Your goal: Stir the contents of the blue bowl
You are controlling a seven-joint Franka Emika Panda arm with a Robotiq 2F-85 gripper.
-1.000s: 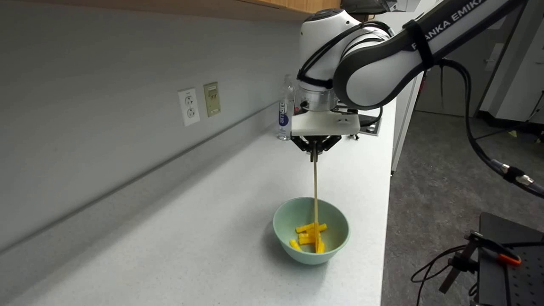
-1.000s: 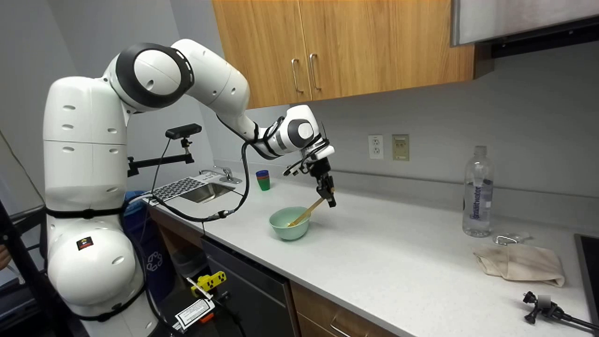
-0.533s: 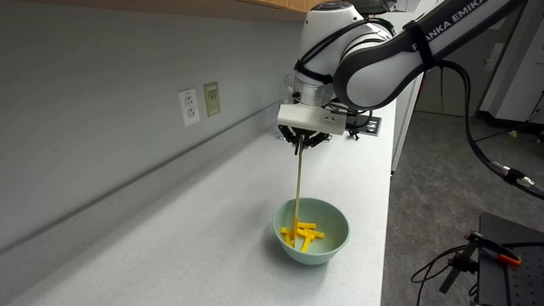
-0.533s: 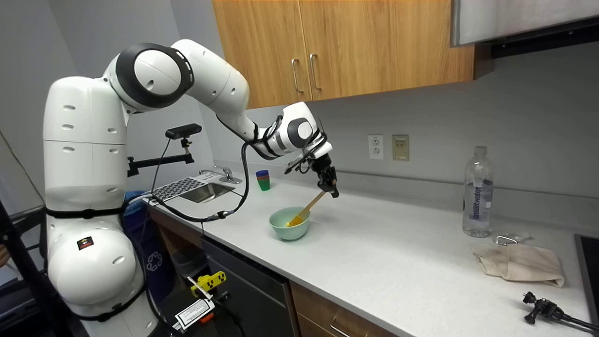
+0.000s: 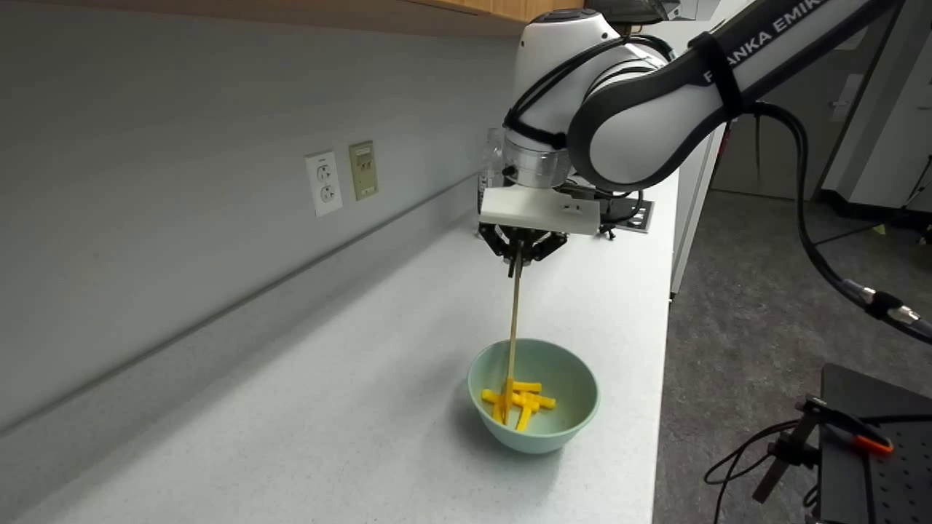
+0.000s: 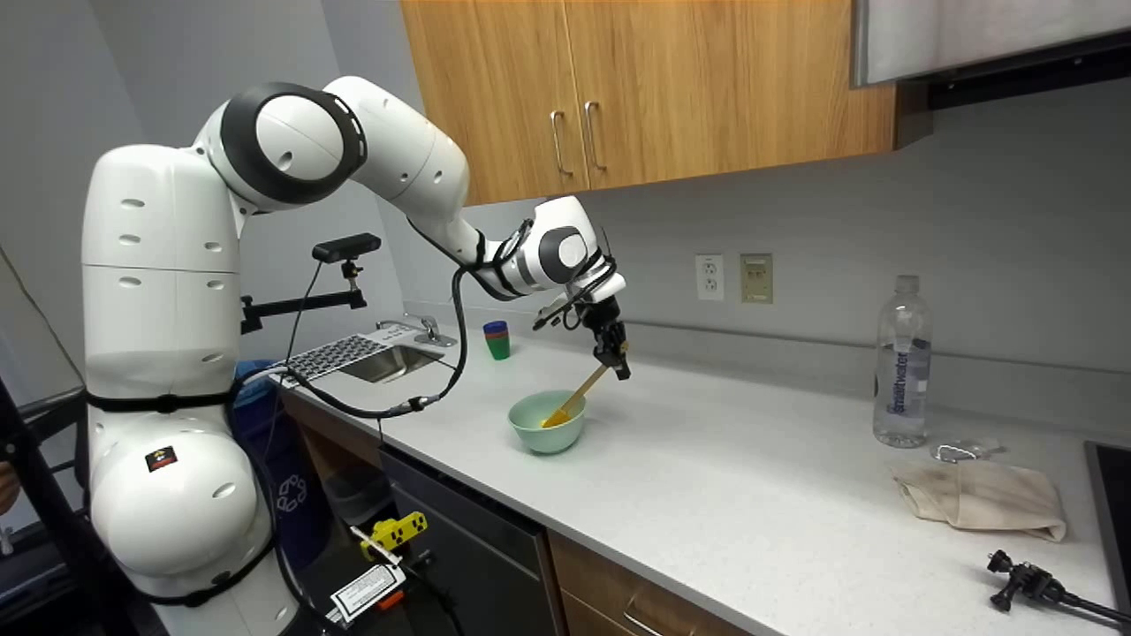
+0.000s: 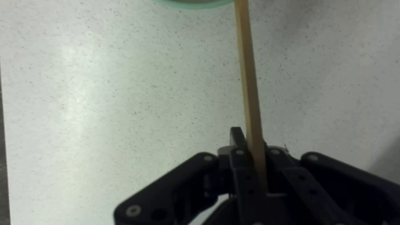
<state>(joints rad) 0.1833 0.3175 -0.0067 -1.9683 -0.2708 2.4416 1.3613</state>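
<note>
Claw (image 7: 253,143) pinching stick (image 7: 248,72), yellow pcs (image 5: 526,399) partly hidden behind, bowl (image 7: 193,5) cropped in wrist cam

A kitchen, by its fittings: a sink (image 6: 393,362) and faucet (image 6: 430,330) at one end of the table (image 6: 707,495), a dark cooktop (image 6: 1117,521) at the other with a metal hood (image 6: 998,40) higher up, and wooden cabinets (image 6: 707,88) above the back edge.

Robot arm (image 5: 677,109): lettering "FRANKA EMIKA", partly covered by a black strap (image 5: 717,73). Bottle (image 6: 902,367), in an exterior view: label reads "smartwater", set sideways. Blue bin (image 6: 303,468): pale recycling symbol. White tag (image 6: 366,591): printed, too small to read. Badge (image 6: 161,458) on the arm: illegible.
</note>
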